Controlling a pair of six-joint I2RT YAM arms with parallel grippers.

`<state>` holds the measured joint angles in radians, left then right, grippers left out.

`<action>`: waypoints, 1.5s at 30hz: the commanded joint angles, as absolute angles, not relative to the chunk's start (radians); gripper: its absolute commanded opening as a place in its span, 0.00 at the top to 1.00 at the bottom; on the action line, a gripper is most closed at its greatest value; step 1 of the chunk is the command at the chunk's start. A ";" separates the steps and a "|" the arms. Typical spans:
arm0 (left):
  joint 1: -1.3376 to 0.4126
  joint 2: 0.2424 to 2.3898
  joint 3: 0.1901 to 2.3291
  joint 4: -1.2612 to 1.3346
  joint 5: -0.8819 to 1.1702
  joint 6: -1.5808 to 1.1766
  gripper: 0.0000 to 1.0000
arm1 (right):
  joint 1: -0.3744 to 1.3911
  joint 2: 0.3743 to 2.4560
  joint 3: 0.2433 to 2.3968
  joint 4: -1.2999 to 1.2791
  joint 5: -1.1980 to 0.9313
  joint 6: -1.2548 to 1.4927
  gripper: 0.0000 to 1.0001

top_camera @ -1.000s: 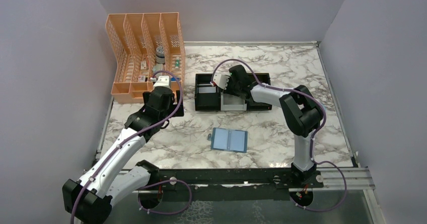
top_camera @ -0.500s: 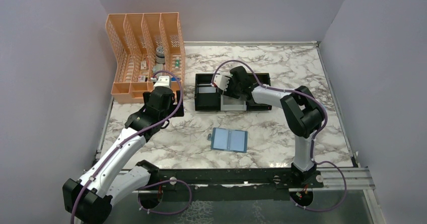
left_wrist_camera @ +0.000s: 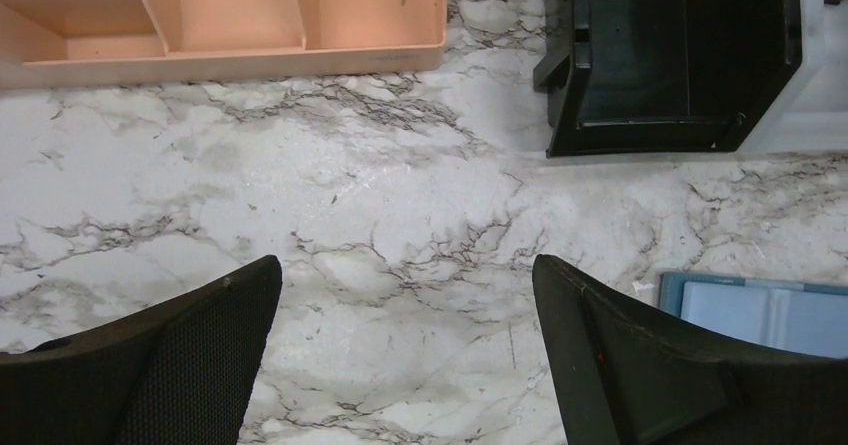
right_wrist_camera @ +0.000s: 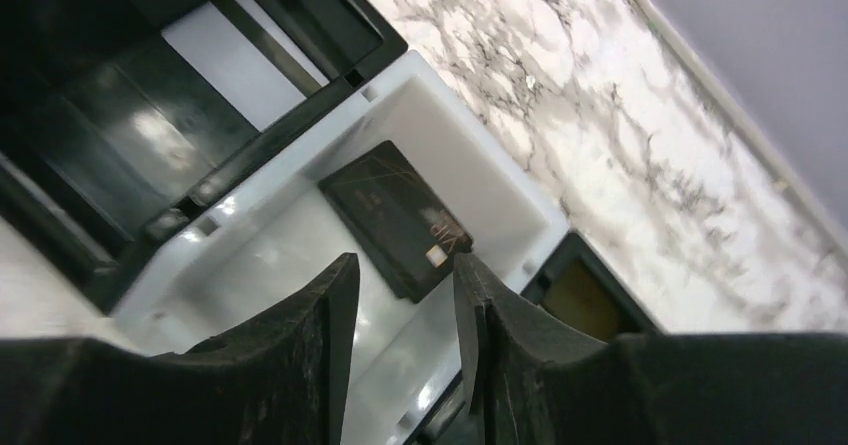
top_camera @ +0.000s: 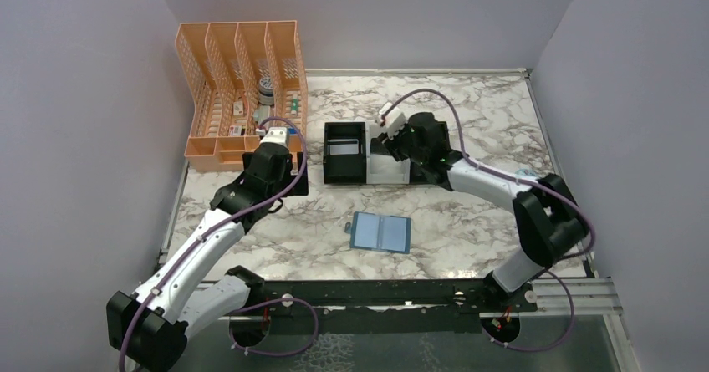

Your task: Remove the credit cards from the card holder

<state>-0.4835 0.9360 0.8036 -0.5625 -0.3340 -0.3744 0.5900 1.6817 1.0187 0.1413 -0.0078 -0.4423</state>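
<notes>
The card holder (top_camera: pixel 380 232) lies open and flat on the marble, its blue edge also showing in the left wrist view (left_wrist_camera: pixel 770 310). A black credit card (right_wrist_camera: pixel 395 215) lies flat in the tray's white middle compartment (right_wrist_camera: pixel 300 255). A gold credit card (right_wrist_camera: pixel 585 300) sits in the black compartment beside it, and a silver-grey credit card (top_camera: pixel 343 147) in the left one. My right gripper (right_wrist_camera: pixel 400 265) hovers over the white compartment, open, with nothing between its fingers. My left gripper (left_wrist_camera: pixel 405 275) hangs wide open above bare marble, left of the card holder.
The black-and-white three-compartment tray (top_camera: pixel 341 174) stands mid-table. An orange mesh organizer (top_camera: pixel 238 88) with small items stands at the back left, close behind my left arm. Grey walls enclose the table on three sides.
The right arm has swung its elbow out to the right, and its gripper has risen higher over the tray with its jaws parting. The left arm has barely moved.
</notes>
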 commanded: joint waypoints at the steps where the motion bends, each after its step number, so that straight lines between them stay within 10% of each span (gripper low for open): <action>1: -0.479 0.947 0.795 -0.534 -0.227 -0.344 0.01 | 0.595 1.508 0.874 0.276 0.053 0.025 0.65; 8: -0.479 0.976 0.787 -0.500 -0.087 -0.323 0.01 | 0.594 1.377 0.741 0.066 -0.142 0.609 0.66; 23: -0.503 1.062 0.727 -0.367 0.389 -0.425 0.07 | 0.595 1.109 0.561 -0.191 -0.231 0.804 0.65; 45: -0.868 1.278 0.687 -0.219 0.240 -0.599 0.28 | 0.596 1.125 0.361 -0.072 -0.351 0.927 0.70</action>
<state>-0.8486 1.2430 0.6472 -0.2539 0.2741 -0.5919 0.5900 1.0958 0.3759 -0.1272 -0.3252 0.9058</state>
